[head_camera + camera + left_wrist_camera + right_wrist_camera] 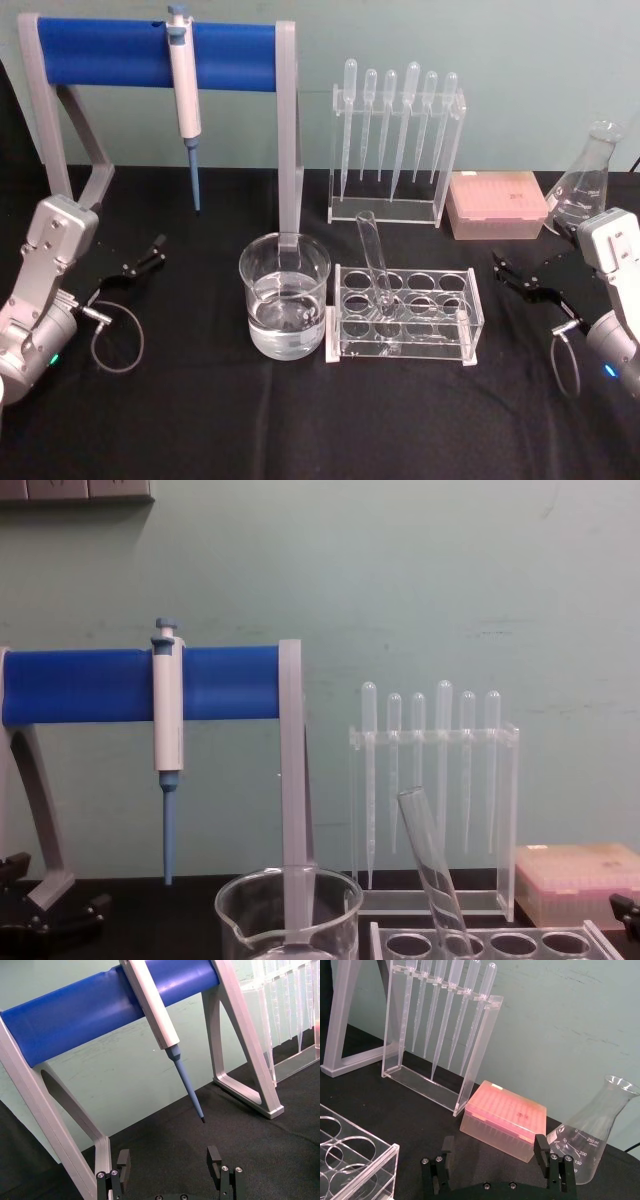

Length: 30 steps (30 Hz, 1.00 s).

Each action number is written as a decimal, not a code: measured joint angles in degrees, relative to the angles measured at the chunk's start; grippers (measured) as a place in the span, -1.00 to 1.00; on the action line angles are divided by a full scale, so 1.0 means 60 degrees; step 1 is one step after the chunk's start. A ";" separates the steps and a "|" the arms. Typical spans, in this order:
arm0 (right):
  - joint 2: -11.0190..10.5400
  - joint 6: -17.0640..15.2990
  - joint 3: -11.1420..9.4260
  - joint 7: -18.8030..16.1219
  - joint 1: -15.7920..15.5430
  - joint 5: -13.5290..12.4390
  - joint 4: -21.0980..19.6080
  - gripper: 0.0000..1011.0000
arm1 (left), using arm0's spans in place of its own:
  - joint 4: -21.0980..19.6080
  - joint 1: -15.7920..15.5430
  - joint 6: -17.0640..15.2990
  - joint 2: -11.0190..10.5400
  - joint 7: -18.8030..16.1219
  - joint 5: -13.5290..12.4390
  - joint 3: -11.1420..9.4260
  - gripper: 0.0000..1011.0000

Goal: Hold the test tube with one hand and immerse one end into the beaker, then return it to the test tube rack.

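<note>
Both jaws open (left gripper (145,258), right gripper (522,276)); glass test tube (373,255) tilted in clear rack (472,305) nr beaker (284,300).

Chest view: the bottom edge cuts off the beaker (245,920) below its upper wall, the test tube rack (485,945) below its top plate, and the lower end of the test tube (432,865).

Head view: the tube's round end lies behind the rack's clear walls; contact with the base cannot be told.

Right wrist view: several pipettes (444,1025) run off the top edge. The right gripper (494,1142) hides part of the flask (592,1130).

Left wrist view: the head of the pipettor (152,1010) is cut off.
</note>
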<state>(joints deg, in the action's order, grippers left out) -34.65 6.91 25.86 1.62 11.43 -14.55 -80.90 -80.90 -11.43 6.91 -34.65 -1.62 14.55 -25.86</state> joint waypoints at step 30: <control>0.0000 0.0000 0.0000 0.0000 0.0000 0.0000 0.0000 0.98 | 0.0000 0.0000 0.0000 0.0000 0.0000 0.0000 -0.0001 0.98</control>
<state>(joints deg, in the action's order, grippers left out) -34.64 6.91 25.86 1.62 11.43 -14.55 -80.90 -80.90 -11.43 6.91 -34.65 -1.62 14.55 -25.86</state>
